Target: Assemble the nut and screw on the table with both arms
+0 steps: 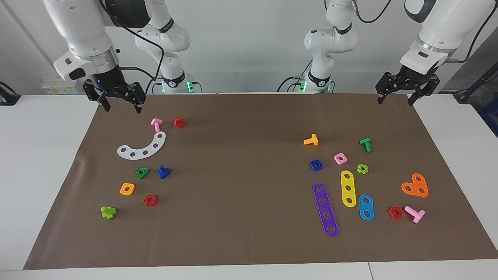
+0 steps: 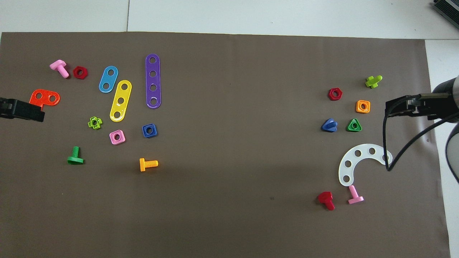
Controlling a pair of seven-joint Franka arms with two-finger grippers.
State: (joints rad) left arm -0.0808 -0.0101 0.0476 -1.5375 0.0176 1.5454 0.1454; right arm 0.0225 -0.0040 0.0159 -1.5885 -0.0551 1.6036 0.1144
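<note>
The dark-blue square nut (image 1: 316,165) lies flat on the brown mat (image 1: 241,155) toward the left arm's end, beside a pink square nut (image 1: 340,158); it also shows in the overhead view (image 2: 149,130). The dark-blue screw (image 1: 163,171) with a triangular head lies toward the right arm's end, beside a green triangular nut (image 1: 142,172); it also shows in the overhead view (image 2: 329,125). My right gripper (image 1: 121,105) hangs open and empty above the mat at the right arm's end. My left gripper (image 1: 395,100) hangs open and empty above the mat at the left arm's end.
Around the nut lie an orange bolt (image 1: 311,140), a green bolt (image 1: 365,144), and purple (image 1: 325,209), yellow (image 1: 348,188) and blue (image 1: 366,207) strips. Around the screw lie a white curved strip (image 1: 142,147), a red bolt (image 1: 179,122), a pink bolt (image 1: 156,124) and an orange nut (image 1: 127,189).
</note>
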